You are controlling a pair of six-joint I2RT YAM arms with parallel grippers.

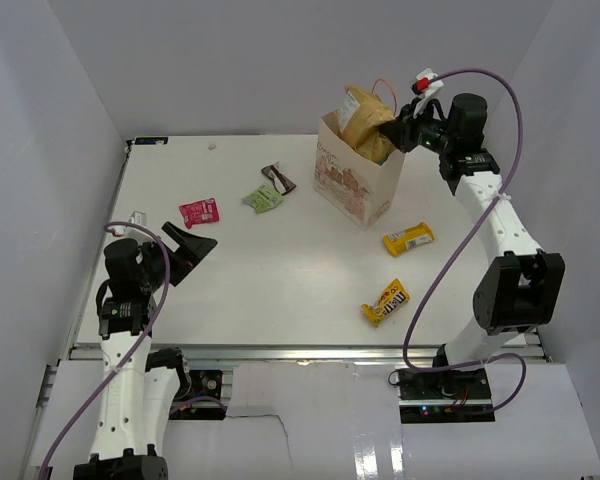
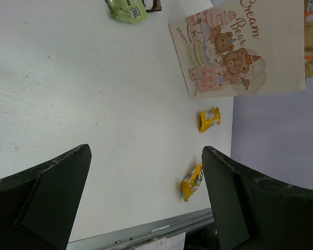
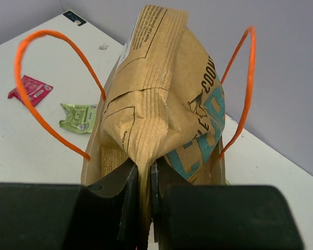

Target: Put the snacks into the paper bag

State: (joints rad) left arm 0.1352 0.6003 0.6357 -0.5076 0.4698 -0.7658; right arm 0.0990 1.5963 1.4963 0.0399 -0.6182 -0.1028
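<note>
White surface (image 1: 280, 290) carries five loose packets (image 1: 408, 238). Right pincer (image 3: 143, 169) pinches chip bag (image 3: 161, 104), partly inside paper bag (image 1: 355, 190) at one o'clock; left pincer (image 2: 146, 151) spread.

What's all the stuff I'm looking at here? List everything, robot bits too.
paper bag: one, cream with bear picture and orange cord handles, far right of table.
chip bag: one, tan with teal print, sticking out of the paper bag's top.
candy bar: one, yellow, on the table in front of the paper bag.
M&M's pouch: one, yellow, near the front edge.
pink packet: one, pink, left of centre.
green packet: one, green, left of the paper bag.
brown wrapper: one, dark brown, just behind the green packet.
table: one, white, under everything.
left arm, right arm: two, white, near edge.
left tool: one, black, open and empty, over the table's near left.
right tool: one, black, shut on the chip bag.
</note>
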